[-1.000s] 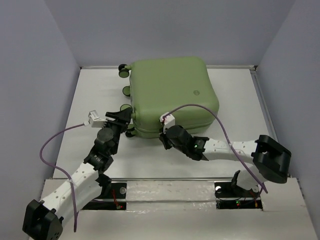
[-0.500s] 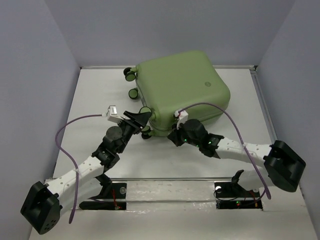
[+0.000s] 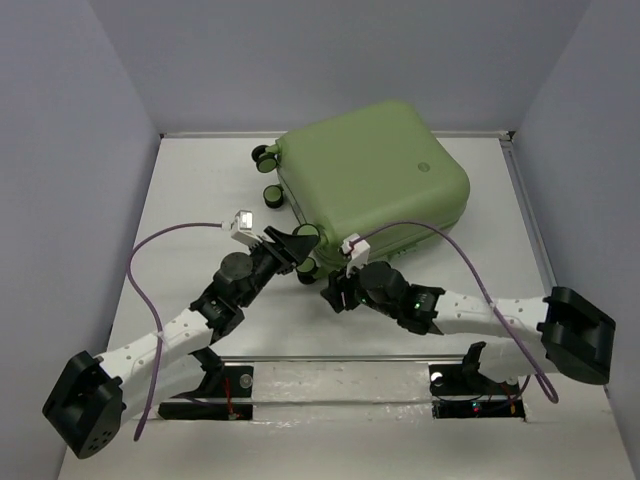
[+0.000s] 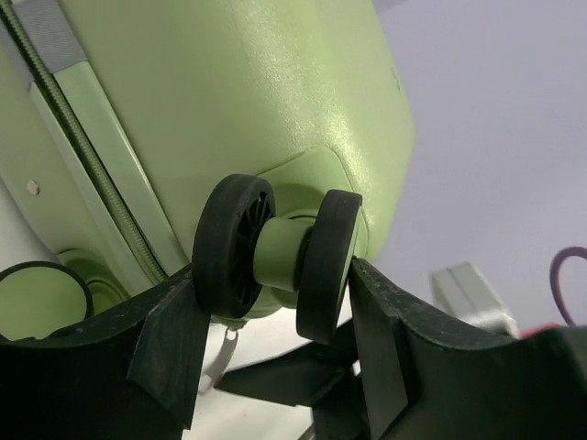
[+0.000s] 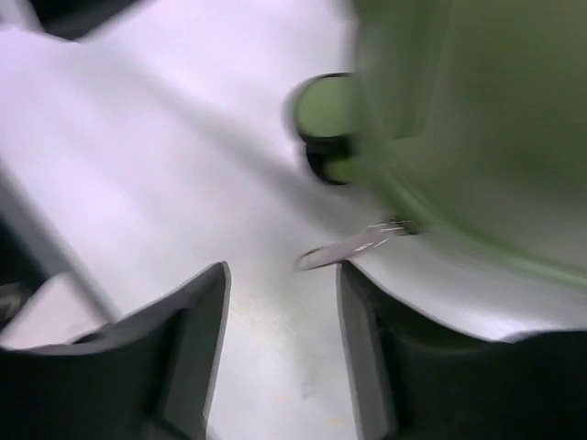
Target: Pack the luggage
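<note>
Plain light-green luggage [image 3: 375,175], black wheels [image 4: 234,243] with green hubs, white table [image 3: 200,200]

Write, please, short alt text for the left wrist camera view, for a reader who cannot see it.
A black-and-green double wheel on the corner of a light-green suitcase sits between the left gripper's two black fingers, which press against its sides. The suitcase's zip line runs along the left; a plain grey wall is behind.

One suitcase [image 3: 370,175], two grippers [image 3: 293,245] [image 3: 335,293]
</note>
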Controlling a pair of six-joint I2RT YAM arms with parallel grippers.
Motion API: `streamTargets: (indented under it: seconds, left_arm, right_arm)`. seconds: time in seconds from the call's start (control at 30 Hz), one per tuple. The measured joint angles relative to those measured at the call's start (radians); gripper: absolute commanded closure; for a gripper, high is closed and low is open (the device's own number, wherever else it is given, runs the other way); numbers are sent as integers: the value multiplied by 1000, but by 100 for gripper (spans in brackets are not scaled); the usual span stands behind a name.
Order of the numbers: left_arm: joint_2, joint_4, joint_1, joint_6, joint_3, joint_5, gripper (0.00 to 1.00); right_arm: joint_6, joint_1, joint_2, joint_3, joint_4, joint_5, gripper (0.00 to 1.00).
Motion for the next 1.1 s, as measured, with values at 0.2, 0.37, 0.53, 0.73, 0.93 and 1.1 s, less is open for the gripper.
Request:
streamTargets:
  seconds: [0.2, 0.37, 0.53, 0.73, 0.93, 1.1]
  left_arm:
    - [11, 37, -12, 47, 0, 23, 94]
    - [16, 51, -15, 85, -3, 33, 94]
    - [16, 60, -50, 146, -3, 22, 94]
    - [24, 69, -149, 221, -3, -10, 94]
    - [47, 80, -267, 277, -2, -86, 94]
    - [121, 52, -369, 294, 2, -86, 94]
  right_arm:
    - [91, 16, -240, 3, -220, -9, 2]
    - [188, -181, -512, -26, -365, 66, 0]
    - [217, -428, -636, -2, -446, 125, 0]
    - [219, -753, -532, 57, -446, 32, 0]
    - [221, -929, -298, 150, -304, -273, 3]
    - [175, -958, -91, 282, -224, -428, 5]
